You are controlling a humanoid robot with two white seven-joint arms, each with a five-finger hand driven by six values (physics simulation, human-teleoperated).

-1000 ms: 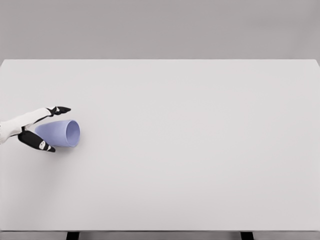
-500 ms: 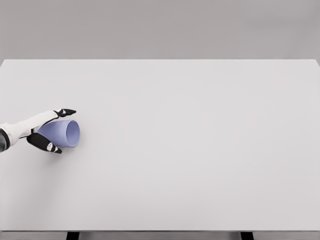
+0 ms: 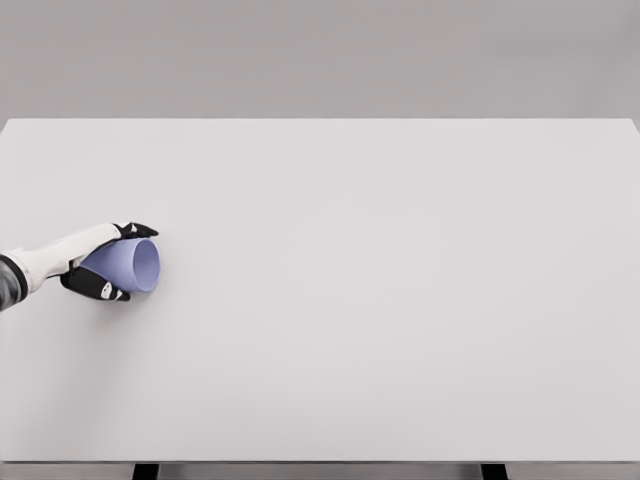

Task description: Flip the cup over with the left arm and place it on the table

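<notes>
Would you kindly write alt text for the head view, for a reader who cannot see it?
The robot's left hand, black-fingered on a white arm entering from the left edge, is closed around a light purple plastic cup lying on its side with its open mouth facing right. They sit at the left side of a wide white table against a grey wall; the right arm is not in view.

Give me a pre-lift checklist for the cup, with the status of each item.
1. Cup lies on its side, mouth facing right: ok.
2. Left hand wrapped around the cup body: ok.
3. Fingers under and over the cup, firmly clamped: cannot tell.
4. Cup rim free of the fingers for setting down: no, the upper fingertips reach it.
5. Bare table to the right for placement: ok.
6. Right arm clear of the path: ok, it is out of view.
</notes>
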